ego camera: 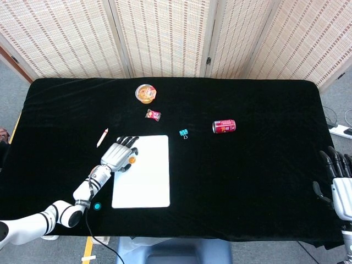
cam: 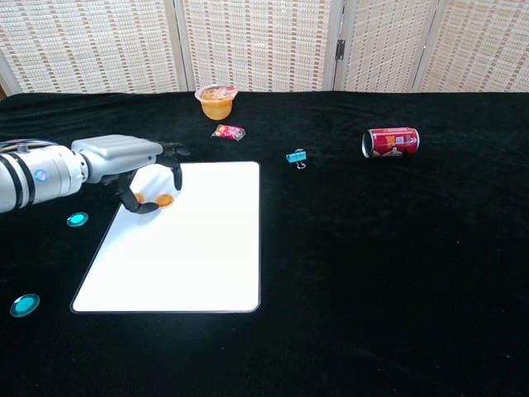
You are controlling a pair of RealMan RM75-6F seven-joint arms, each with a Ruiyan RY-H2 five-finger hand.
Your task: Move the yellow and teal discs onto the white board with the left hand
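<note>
The left hand (cam: pixel 136 165) hovers with fingers apart over the yellow disc (cam: pixel 164 200), which seemingly lies released on the white board (cam: pixel 190 248).

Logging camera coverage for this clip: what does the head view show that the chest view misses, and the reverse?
Only the head view shows the right hand, open at the table's right edge, and a pen left of the white board. Only the chest view shows two teal discs; the head view shows one. Both show the left hand over the yellow disc on the board, the red can and the blue clip.
</note>
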